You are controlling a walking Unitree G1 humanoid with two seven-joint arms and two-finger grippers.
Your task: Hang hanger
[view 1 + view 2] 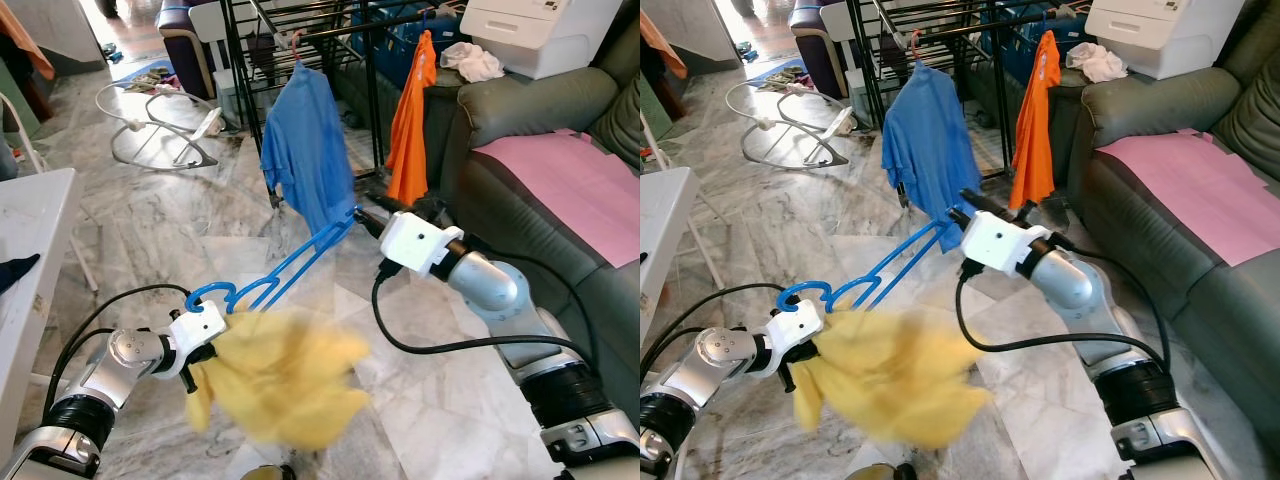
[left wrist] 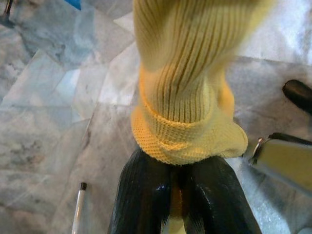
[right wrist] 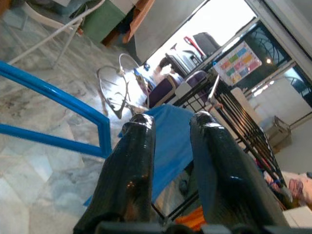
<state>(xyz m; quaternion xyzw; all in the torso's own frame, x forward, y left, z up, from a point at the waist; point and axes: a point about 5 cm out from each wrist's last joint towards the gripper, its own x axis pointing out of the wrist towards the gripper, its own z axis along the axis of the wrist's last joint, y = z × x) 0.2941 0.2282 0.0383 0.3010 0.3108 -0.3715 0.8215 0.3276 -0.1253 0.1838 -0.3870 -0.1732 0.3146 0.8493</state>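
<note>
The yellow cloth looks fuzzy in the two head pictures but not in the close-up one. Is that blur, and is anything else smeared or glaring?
Left eye view: the yellow sweater is smeared by motion blur, while the blue hanger and floor stay sharp. Right eye view: the same smear. Left wrist view: the knit ribs are crisp and the black fingers glossy. Right wrist view: the bright doorway is washed out.

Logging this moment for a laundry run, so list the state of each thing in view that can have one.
blue hanger: off the rack, held up at the left hand only
yellow garment: hanging from the left hand, blurred
left hand: shut on the yellow garment
right hand: at the hanger's far end, fingers apart
blue shirt: hung on the rack
orange garment: hung on the rack
</note>
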